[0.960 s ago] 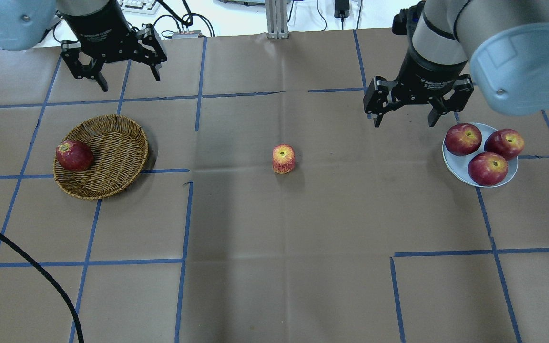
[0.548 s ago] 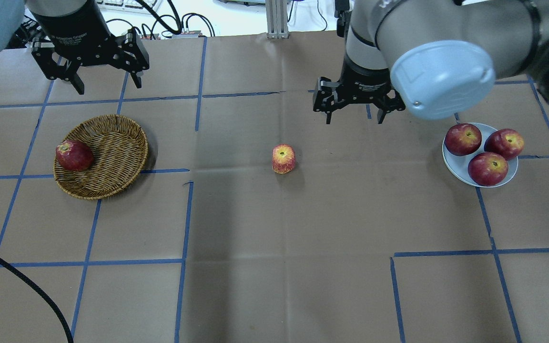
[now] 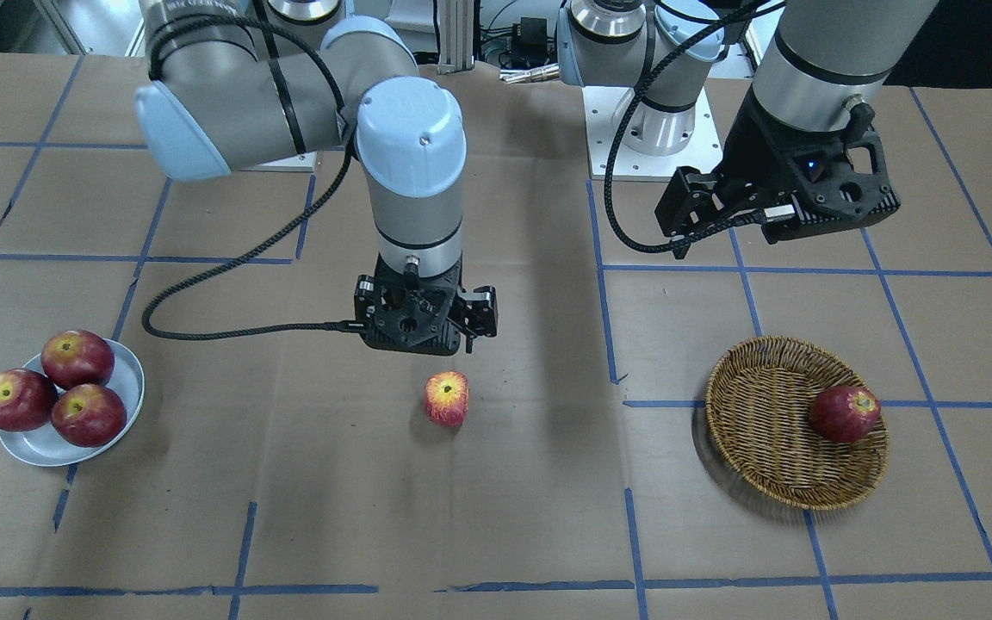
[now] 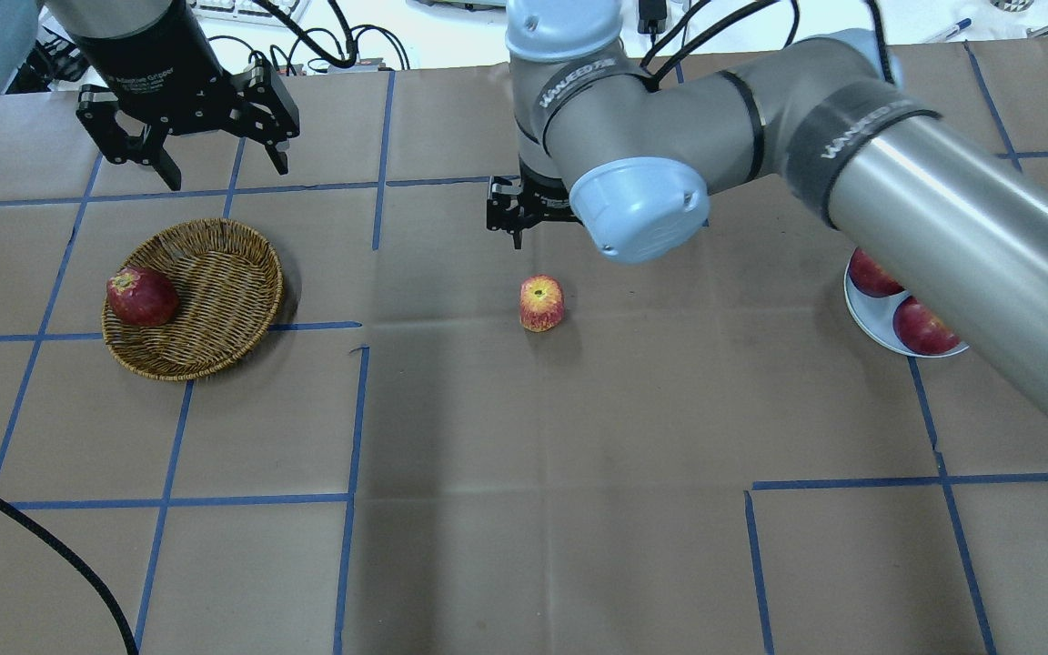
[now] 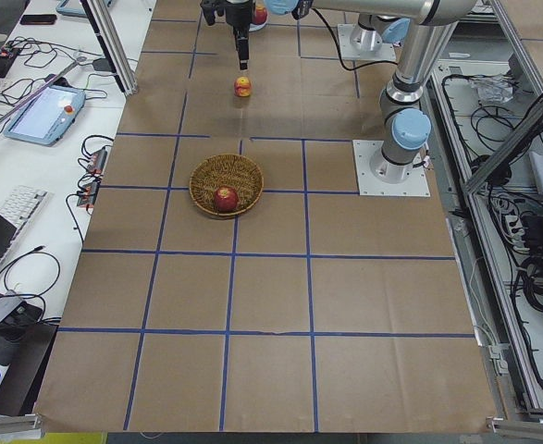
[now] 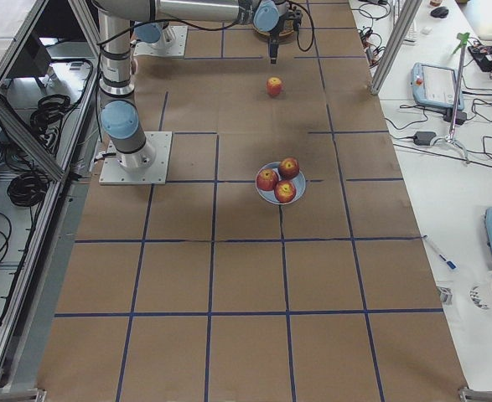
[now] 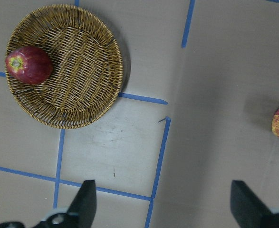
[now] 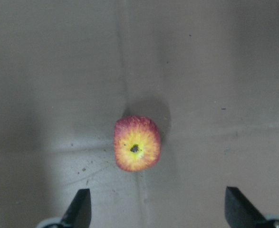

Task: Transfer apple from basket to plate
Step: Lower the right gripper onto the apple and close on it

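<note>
Wicker, tan-brown and round: the woven basket (image 4: 215, 291), left of the overhead frame, held one dark red apple (image 4: 141, 297) against its left rim. Small pale blue-white plate (image 3: 35, 449) carried three deep-red apples (image 3: 77, 358); overhead, the right arm (image 4: 942, 218) hid most of it. Streaked red-yellow apple (image 4: 541, 304) stood on brown paper (image 4: 524, 509) at centre frame, outside both containers. Right gripper (image 8: 157, 209) hung near it, fingers spread wide. Left gripper (image 4: 226, 175) was equally wide and empty.

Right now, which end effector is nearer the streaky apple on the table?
Right. The right end effector hovers almost directly above the apple; the left end effector hangs by the basket.
</note>
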`<state>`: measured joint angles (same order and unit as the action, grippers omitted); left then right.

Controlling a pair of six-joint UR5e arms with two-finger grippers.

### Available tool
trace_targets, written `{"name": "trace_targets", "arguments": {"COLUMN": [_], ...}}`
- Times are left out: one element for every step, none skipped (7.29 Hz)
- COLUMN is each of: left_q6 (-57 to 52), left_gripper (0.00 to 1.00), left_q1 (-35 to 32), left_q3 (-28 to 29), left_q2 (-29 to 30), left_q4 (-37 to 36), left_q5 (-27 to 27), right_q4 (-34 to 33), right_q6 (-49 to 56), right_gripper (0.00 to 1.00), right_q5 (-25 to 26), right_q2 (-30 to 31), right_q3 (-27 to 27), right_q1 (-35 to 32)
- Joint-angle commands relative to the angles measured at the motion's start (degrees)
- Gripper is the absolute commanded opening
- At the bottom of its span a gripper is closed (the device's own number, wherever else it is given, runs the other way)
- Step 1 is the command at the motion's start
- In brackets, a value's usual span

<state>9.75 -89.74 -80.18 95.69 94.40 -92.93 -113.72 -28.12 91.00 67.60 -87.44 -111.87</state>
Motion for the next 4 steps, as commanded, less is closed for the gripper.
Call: {"name": "trace_targets", "arguments": {"left_q6": [0.0, 0.0, 0.0, 0.0], "left_gripper": [0.99, 0.99, 0.99, 0.99], "left_q1": [0.1, 0.1, 0.1, 0.1], "left_q3": [-0.2, -0.2, -0.2, -0.2], "left_q2": [-0.1, 0.1, 0.1, 0.0], "left_q4": [0.0, 0.0, 0.0, 0.0], "left_q5": [0.2, 0.2, 0.2, 0.2], "right_q4": [-6.1, -8.5, -11.0, -11.2], "right_q6": [-1.2, -1.0, -0.5, -0.4], "right_gripper": [1.00, 1.00, 1.00, 1.00], "right_q5": [0.1, 0.1, 1.1, 2.2], "right_q2": [-5.5, -7.3, -8.8, -10.1], "right_q3": [-0.9, -1.9, -2.4, -2.4], "right_q1": [-1.0, -0.9, -0.9, -0.9]}}
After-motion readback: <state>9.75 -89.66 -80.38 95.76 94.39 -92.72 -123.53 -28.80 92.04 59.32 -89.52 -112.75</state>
